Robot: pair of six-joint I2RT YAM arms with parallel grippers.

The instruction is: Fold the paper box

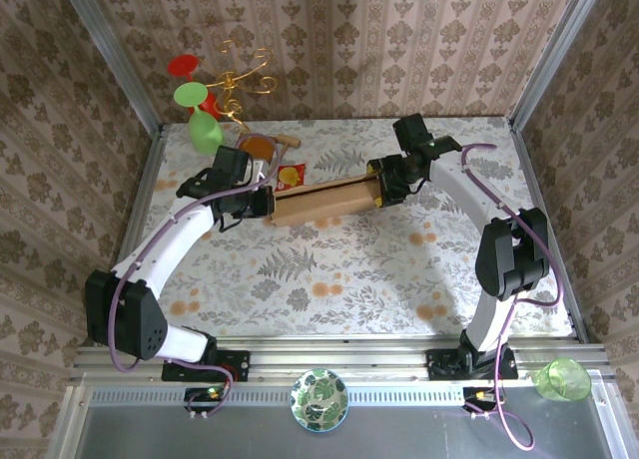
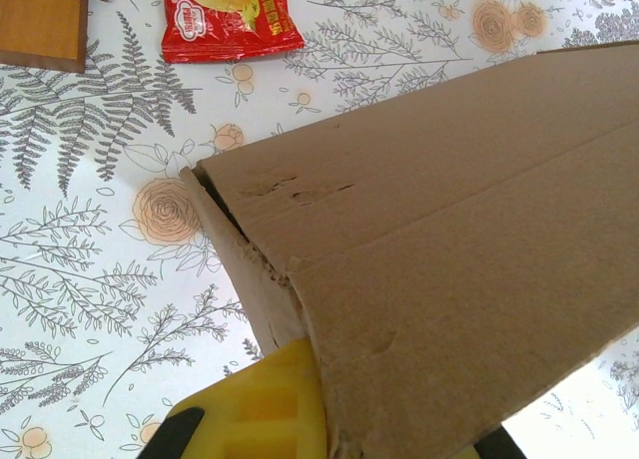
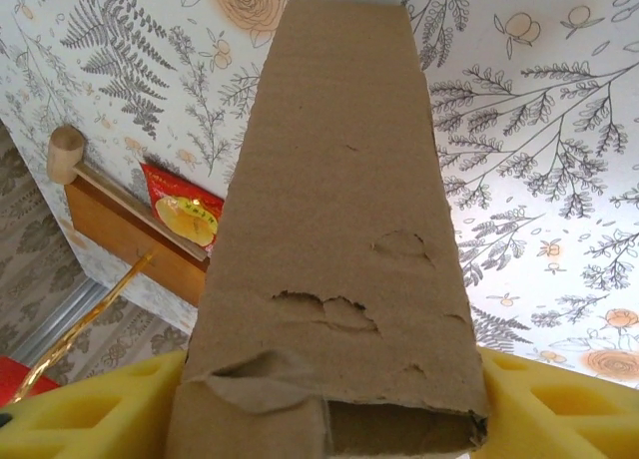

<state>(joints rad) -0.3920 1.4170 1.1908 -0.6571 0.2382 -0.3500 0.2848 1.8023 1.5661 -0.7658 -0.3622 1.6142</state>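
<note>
Paper box (image 1: 324, 202) stretched across counter (image 1: 329, 279) just nearside of red snack packet (image 1: 290, 175). Left fingers (image 2: 265, 409) clenched on end nearest packet; right fingers (image 3: 90, 409) straddling far end, grip or release impossible to tell. Risk: uneven pull tearing scuffed cardboard, or loose end dropping.

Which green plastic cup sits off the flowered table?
The translucent green plastic tumbler on the metal ledge, near right; the green goblet is at the table's far left.

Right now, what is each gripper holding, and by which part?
The left gripper pinches the paper box by one end's edge. The right gripper flanks its opposite end; whether it grips is unclear.
</note>
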